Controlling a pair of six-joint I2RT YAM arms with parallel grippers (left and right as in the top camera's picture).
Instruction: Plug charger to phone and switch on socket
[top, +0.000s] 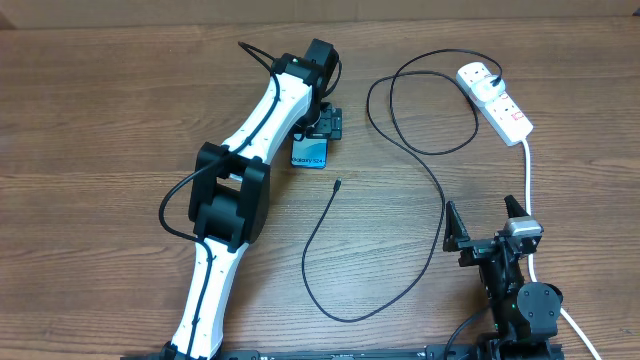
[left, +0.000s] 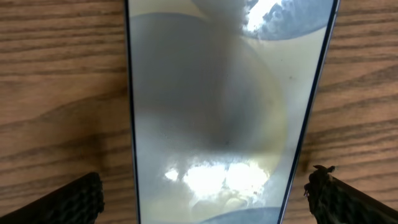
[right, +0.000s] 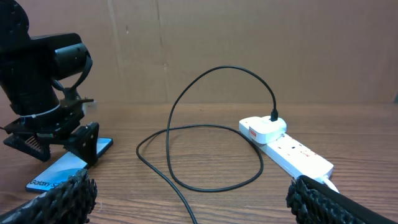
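So far, as we read it, almost nothing of the task is finished; the one part in place is at the white elongated plastic extension strip with red switch marks (top: 497, 100), which lies near the far right corner of the brown wooden table (top: 120, 120); the plug end of the long thin black charger cable (right: 230, 68) is seated in its far end. From there the cable loops across the middle of the table and swings round toward the near edge; its small connector tip (top: 338, 184) lies bare on the wood, near the slim rectangular smartphone with the light blue screen (top: 310, 156) but apart from it, so we judge the plugging-in not yet done. The phone lies flat, screen up, about midway along the table toward the far edge; the left gripper (left: 205, 190) hangs over it released, its black fingertips (left: 68, 199) standing outside the phone's long edges and, as far as the wrist view shows, touching nothing. The right gripper (top: 482, 212) sits by the near right corner, jaws spread and empty, just beside the thick white cord (top: 528, 180) that runs from the strip toward the near edge. Whether the strip's switch is on we cannot tell; the marks are too small. What is left, we think: steady the phone; bring the tip to its port; press the switch.
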